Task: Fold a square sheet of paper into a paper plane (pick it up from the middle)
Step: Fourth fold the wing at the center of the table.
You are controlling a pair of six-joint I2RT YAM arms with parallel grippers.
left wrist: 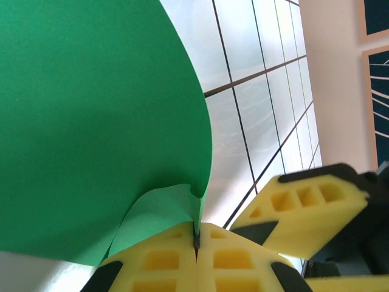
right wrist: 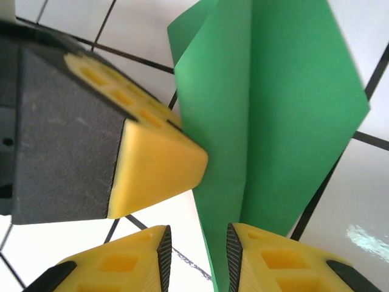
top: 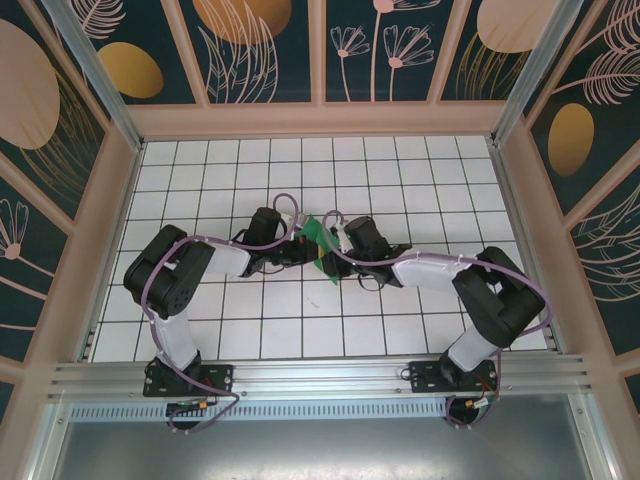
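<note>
From above, we see the left gripper (top: 303,250) and right gripper (top: 338,246) meeting over the middle of the table (top: 200,330), with the green paper (top: 322,245) held between them. On the left wrist, we find the jaws pinched tight on the paper's edge. On the right wrist, we see the jaws parted, the paper's lower tip in the gap, and a left finger (right wrist: 158,164) touching the sheet.

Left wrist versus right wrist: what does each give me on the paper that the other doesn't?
Left wrist: the left hand shut on the edge of the green paper, which bulges in a curve. Right wrist: the paper's straight fold lines, running down between the right hand's open fingers. Both: the green paper in front of the white tiles, with both hands close to it.
</note>
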